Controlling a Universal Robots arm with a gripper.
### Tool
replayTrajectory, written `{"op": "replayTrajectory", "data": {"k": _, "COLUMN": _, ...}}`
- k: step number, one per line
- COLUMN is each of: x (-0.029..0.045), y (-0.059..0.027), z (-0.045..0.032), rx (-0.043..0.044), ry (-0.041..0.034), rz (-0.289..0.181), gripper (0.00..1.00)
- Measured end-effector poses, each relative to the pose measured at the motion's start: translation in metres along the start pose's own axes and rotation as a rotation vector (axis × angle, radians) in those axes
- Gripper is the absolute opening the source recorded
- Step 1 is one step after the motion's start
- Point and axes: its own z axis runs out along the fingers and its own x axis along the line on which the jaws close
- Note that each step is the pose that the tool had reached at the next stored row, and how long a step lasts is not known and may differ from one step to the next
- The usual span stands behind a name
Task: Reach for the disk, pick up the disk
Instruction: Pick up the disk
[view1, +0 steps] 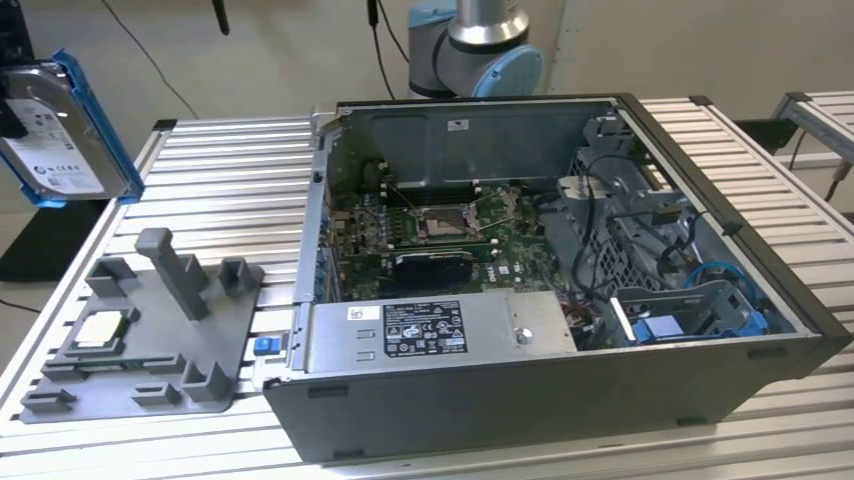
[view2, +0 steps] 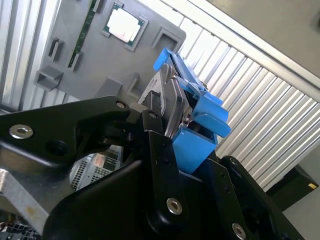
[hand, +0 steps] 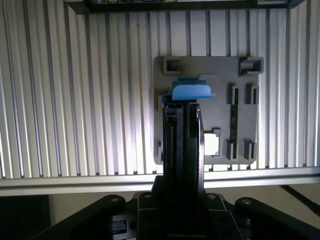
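Exterior view: open dark grey computer tower case (view1: 534, 400) lies on its side at centre frame. Inside it:
- green motherboard (view1: 441, 220) with a bare socket in the middle
- long grey metal box with a black-and-white sticker (view1: 441, 328) along the near wall
- loose black cables (view1: 601, 220) at the right
- blue plastic bracket (view1: 694, 310) in the cage at lower right

Grey plastic fixture tray (view1: 147, 340) sits lower left, just beside the case. It holds the small square silver processor chip (view1: 104, 330) in a recess near its left side. The tray's other slots can't be judged from here.

Silver metal disk with white label and bright blue bracket (view1: 60, 130) is at the upper left of the frame. It is up in the air, clear of the worktop, tilted, label facing the camera.

Second wrist view: black end effector (view2: 172, 132) is clamped on the disk (view2: 167, 97), one finger on each flat face. The tray (view2: 100, 60) and chip (view2: 124, 25) are behind it at upper left.

First wrist view: disk (hand: 185, 130) is edge-on at centre, blue bracket end farthest from the camera, with the tray (hand: 210, 75) behind it.

Surface: ribbed aluminium-profile worktop (view1: 227, 190) carries the case and tray. Robot arm base (view1: 474, 40) stands at top centre behind the case. Plain beige wall is at the back, and a second ribbed worktop (view1: 821, 115) is at the upper right.
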Motion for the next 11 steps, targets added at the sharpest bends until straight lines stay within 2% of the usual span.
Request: {"op": "replayTrajectory", "data": {"k": 11, "x": -0.0003, "y": -0.0002, "z": -0.0101, "rx": 0.0, "ry": 0.0, "rz": 0.0, "gripper": 0.0}}
